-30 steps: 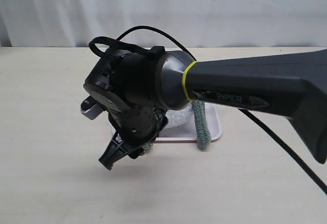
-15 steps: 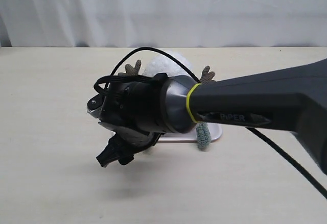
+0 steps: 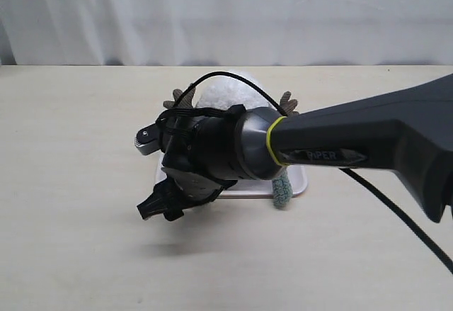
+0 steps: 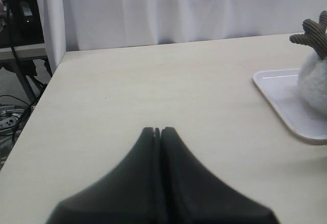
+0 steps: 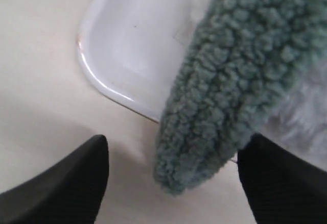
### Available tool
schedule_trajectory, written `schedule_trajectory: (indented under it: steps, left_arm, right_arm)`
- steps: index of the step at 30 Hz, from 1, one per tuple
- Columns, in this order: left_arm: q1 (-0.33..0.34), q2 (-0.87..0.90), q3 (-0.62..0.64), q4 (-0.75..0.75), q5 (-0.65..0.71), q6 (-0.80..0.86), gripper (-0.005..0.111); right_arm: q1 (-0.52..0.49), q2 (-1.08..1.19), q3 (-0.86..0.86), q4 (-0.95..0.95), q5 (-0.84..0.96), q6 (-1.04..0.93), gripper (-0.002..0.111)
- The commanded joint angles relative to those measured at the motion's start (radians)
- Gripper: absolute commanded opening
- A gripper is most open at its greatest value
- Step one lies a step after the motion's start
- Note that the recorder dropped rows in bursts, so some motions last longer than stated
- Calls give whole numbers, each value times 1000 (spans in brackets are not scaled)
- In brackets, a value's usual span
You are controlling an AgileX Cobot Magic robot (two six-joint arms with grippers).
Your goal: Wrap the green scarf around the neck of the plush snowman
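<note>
Right fingers [image 5: 61, 183] gape wide with the green scarf [image 5: 219, 96] between — left fingers [image 4: 150, 173] clenched — arm [image 3: 354, 130] lettered "PIPER".

Nubbly, matt chenille cloth on the green scarf [image 5: 214, 81]. Fluffy white plush on the snowman [image 3: 226, 88]. Smooth, glossy white plastic for the tray [image 5: 127, 40]. Pale, matt wood-look finish on the counter [image 4: 153, 81]. Matt black plastic on the right pincer [image 5: 173, 180].

Right arm [image 3: 368, 130], blurred lettering, probably "PiPER"
</note>
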Motion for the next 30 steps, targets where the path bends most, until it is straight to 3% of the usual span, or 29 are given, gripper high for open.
schedule_trajectory:
  steps: [1,6,14,25,30]
  left_arm:
    - [4,-2,3,-2,-13,3,0]
    - [4,-2,3,-2,-13,3,0]
    - [4,-2,3,-2,-13,3,0]
    - [4,-2,3,-2,-13,3,0]
    - [4,-2,3,-2,-13,3,0]
  right_arm:
    - [-4,-3,2,-15,-34,3,64]
    - [-4,2,2,-42,-34,10,55]
    - [-4,26,2,-71,-25,31,52]
    - [-1,14,2,-68,50,-91,6]
    - [-1,-2,-2,-64,123,-133,4]
